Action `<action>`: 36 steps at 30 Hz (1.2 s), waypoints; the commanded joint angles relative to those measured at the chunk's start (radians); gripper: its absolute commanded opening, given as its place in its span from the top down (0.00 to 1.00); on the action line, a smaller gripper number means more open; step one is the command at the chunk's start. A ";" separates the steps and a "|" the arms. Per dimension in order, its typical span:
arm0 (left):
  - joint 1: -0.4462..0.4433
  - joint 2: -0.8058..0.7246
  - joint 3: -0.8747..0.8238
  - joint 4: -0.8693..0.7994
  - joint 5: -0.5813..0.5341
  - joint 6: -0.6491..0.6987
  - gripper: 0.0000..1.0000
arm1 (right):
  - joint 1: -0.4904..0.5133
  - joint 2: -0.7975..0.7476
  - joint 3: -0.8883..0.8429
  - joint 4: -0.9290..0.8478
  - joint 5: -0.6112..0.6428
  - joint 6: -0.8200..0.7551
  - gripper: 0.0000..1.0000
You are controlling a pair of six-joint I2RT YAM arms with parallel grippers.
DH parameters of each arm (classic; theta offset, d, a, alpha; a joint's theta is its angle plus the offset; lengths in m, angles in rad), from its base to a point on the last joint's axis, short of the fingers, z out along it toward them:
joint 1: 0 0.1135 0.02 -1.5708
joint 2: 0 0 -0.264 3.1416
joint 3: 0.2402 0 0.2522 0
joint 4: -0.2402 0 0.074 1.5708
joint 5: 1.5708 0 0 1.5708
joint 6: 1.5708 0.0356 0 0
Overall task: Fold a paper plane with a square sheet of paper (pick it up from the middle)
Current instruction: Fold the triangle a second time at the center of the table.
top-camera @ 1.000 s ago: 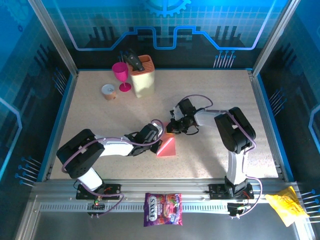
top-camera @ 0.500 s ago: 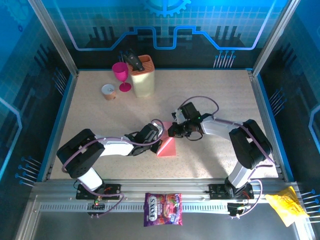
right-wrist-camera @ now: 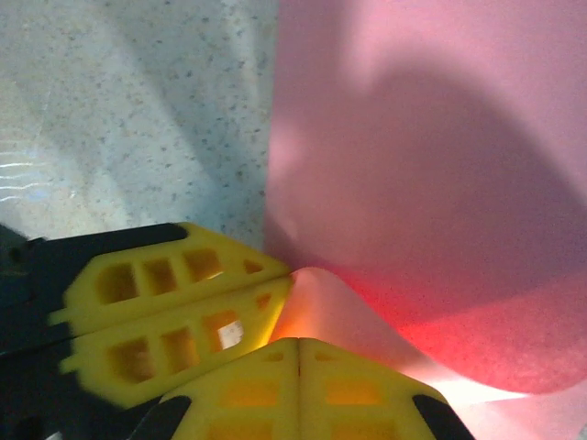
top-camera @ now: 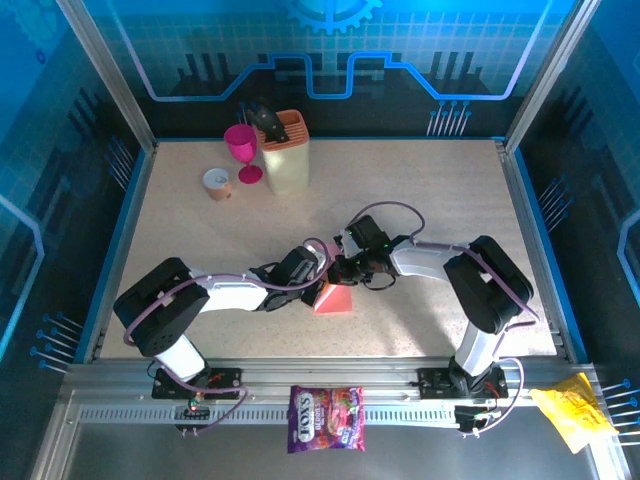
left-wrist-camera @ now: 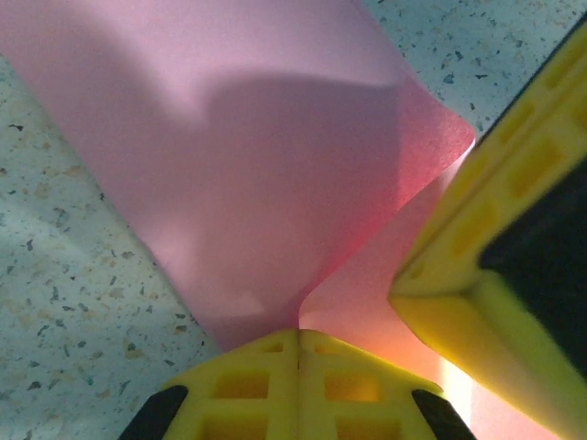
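left gripper (left-wrist-camera: 298, 346): fingers pressed together, pinching a raised corner of the pink paper sheet (left-wrist-camera: 275, 165). right gripper (right-wrist-camera: 297, 353): fingers pressed together, moving over the same sheet just beside the left gripper. the sheet lies partly folded near the centre of the speckled table (top-camera: 430, 200).

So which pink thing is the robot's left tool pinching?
The pink-red paper mid-table: the left tool pinches it and the right tool moves over it. The pink goblet stands untouched at the back.

Black-white arms (top-camera: 230, 293), perhaps lilac cables (top-camera: 390, 205), yellow grippers (left-wrist-camera: 298, 353)
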State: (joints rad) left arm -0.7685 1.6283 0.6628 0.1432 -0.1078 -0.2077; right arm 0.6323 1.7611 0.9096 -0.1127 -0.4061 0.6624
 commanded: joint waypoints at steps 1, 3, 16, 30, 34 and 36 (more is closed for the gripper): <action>0.005 -0.011 0.018 -0.051 0.010 0.014 1.00 | 0.001 0.027 -0.024 0.030 0.027 0.014 1.00; 0.005 -0.013 0.019 -0.054 0.003 0.014 1.00 | -0.006 0.035 -0.047 0.042 0.028 0.014 1.00; 0.005 -0.012 0.034 -0.045 -0.035 -0.007 1.00 | -0.022 0.049 -0.097 0.081 0.024 0.017 1.00; -0.005 -0.237 -0.039 -0.027 0.015 -0.133 0.71 | -0.022 0.059 -0.114 0.092 0.032 0.019 1.00; -0.047 -0.258 -0.062 0.004 0.072 -0.154 0.89 | -0.022 0.064 -0.121 0.098 0.032 0.022 1.00; -0.080 -0.245 -0.064 0.010 0.084 -0.155 0.96 | -0.022 0.066 -0.122 0.101 0.031 0.024 1.00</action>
State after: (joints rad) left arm -0.8131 1.3819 0.6186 0.1337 -0.0818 -0.3435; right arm 0.6193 1.7855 0.8188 0.0273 -0.4042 0.6785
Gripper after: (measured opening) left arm 0.062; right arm 0.048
